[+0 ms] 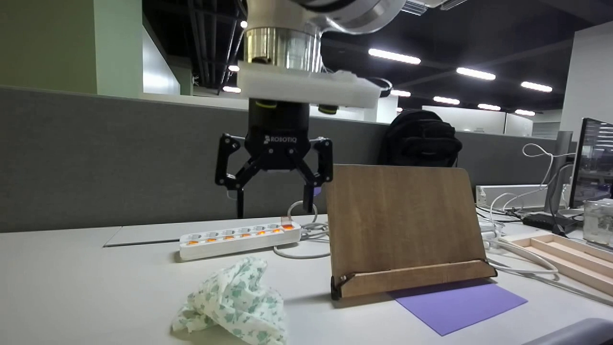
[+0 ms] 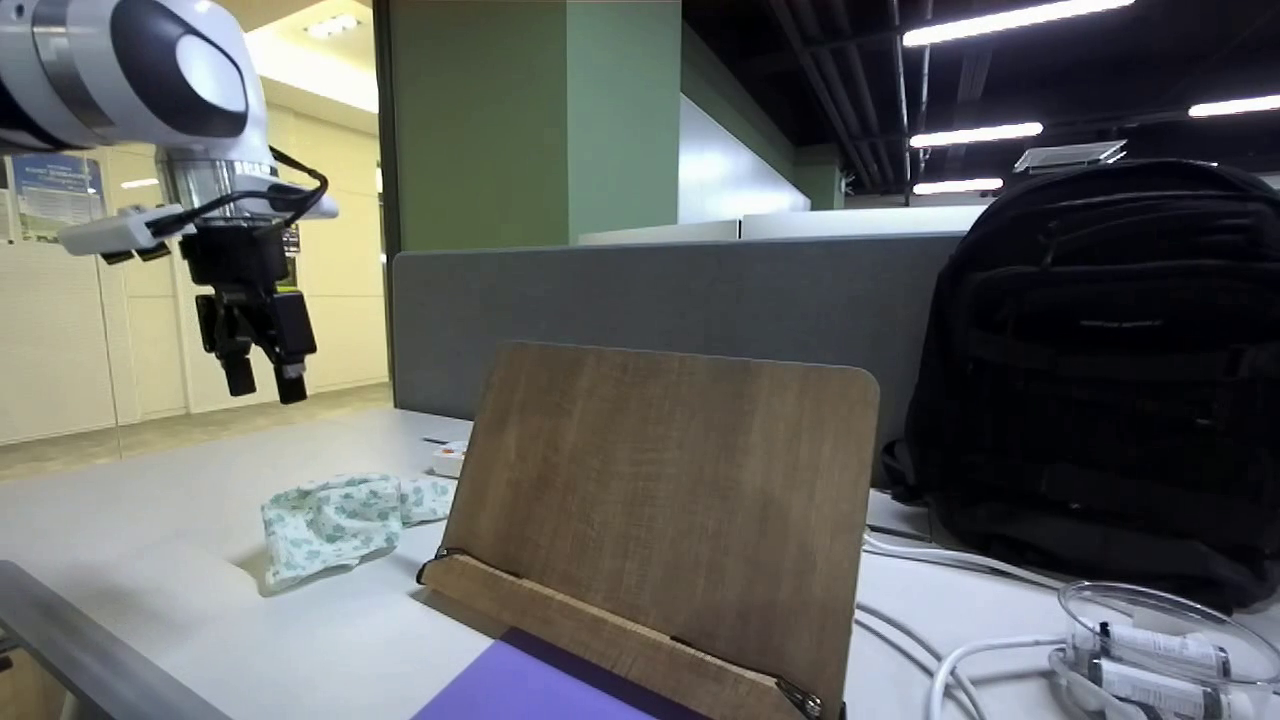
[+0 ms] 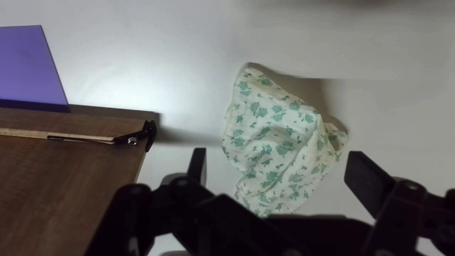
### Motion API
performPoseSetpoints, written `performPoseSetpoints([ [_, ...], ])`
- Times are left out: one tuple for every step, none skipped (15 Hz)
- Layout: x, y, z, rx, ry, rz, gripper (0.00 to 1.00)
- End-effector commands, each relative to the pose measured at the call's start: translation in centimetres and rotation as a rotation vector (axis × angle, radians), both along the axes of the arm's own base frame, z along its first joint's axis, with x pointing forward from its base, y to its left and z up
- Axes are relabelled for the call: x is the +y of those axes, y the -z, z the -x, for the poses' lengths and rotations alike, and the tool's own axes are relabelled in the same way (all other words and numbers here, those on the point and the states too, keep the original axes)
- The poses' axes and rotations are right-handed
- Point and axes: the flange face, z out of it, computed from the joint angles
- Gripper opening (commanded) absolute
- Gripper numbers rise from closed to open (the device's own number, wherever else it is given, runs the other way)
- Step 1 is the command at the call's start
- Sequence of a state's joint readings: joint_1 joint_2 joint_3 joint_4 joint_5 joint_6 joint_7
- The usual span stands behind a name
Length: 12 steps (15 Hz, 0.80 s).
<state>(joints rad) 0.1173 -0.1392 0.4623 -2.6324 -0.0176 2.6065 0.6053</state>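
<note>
Here's the green-patterned cloth (image 1: 239,302), bunched up on the pale counter (image 1: 72,287), and up above the counter hangs the gripper (image 1: 274,203), jaws spread wide and well clear of the cloth, though just how high is hard to judge. Near the cloth leans the wooden stand (image 1: 402,223), a purple sheet (image 1: 459,306) poking out from under its front ledge (image 1: 419,279), while in an exterior view the white power strip (image 1: 239,243) lies behind the cloth and a black backpack (image 1: 421,139) sits by the grey partition (image 1: 119,167).
</note>
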Motion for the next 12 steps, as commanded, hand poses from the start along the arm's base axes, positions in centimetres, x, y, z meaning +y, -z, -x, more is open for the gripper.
performPoseSetpoints([
  [2.0, 3.2, -2.5, 0.029, 0.037, -0.009, 1.00],
  [2.4, 4.1, -2.9, 0.036, 0.037, -0.007, 1.00],
  [2.8, 5.0, -3.3, 0.047, 0.043, -0.003, 1.00],
  [3.3, 5.8, -3.7, 0.058, 0.047, -0.001, 1.00],
  [3.7, 6.6, -4.1, 0.068, 0.051, 0.003, 1.00],
  [4.2, 7.4, -4.4, 0.079, 0.055, 0.006, 1.00],
  [4.7, 8.1, -4.7, 0.087, 0.059, 0.007, 1.00],
  [5.2, 8.8, -4.9, 0.096, 0.063, 0.009, 1.00],
  [5.7, 9.4, -5.1, 0.101, 0.067, 0.009, 1.00],
  [6.1, 10.0, -5.3, 0.104, 0.070, 0.014, 1.00],
  [6.5, 10.5, -5.5, 0.104, 0.071, 0.021, 0.97],
  [6.8, 11.0, -5.6, 0.105, 0.077, 0.024, 0.74],
])
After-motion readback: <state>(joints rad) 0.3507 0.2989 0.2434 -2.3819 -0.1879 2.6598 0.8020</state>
